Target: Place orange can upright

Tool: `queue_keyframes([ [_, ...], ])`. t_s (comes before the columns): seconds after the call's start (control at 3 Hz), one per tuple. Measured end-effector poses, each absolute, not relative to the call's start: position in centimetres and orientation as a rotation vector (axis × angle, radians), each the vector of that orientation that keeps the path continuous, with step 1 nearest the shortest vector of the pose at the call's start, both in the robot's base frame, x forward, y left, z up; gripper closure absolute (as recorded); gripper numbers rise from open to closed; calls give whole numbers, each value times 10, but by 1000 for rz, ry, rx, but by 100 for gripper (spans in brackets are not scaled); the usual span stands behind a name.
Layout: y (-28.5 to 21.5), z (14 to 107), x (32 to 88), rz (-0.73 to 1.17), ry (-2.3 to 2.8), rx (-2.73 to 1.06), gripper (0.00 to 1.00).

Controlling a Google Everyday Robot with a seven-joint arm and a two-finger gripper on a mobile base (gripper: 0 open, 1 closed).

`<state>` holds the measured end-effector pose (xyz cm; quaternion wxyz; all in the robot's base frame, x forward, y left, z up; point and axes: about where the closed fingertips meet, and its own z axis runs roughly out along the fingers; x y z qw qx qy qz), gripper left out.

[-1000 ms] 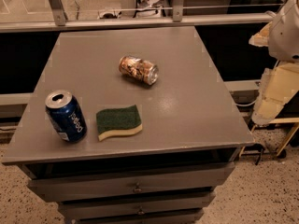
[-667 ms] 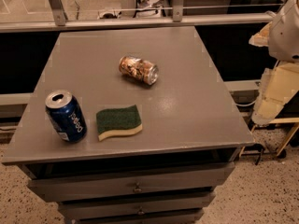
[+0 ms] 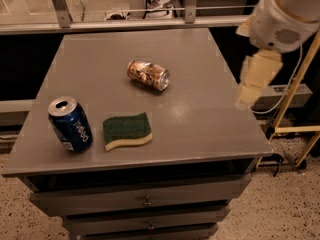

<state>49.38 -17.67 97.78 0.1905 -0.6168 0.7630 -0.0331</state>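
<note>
The orange can (image 3: 148, 75) lies on its side near the middle of the grey table top (image 3: 200, 124), its silver end facing right and toward me. My gripper (image 3: 252, 81) hangs from the white arm (image 3: 285, 14) at the right, above the table's right edge. It is well to the right of the can, apart from it, and holds nothing.
A blue Pepsi can (image 3: 70, 125) stands upright at the front left. A green and yellow sponge (image 3: 127, 130) lies beside it. The table has drawers (image 3: 145, 200) below. A metal rail (image 3: 150, 19) runs behind, and a yellow frame (image 3: 295, 109) stands at the right.
The arm and gripper have moved left, from beside the table to above its right edge. The cans and sponge have not moved.
</note>
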Motion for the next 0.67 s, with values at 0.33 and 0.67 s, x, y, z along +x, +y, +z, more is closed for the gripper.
queue_keyframes([
  [0.33, -129, 975, 552, -66, 2099, -1770, 0],
  [0.67, -87, 972, 595, -46, 2075, -1808, 0],
])
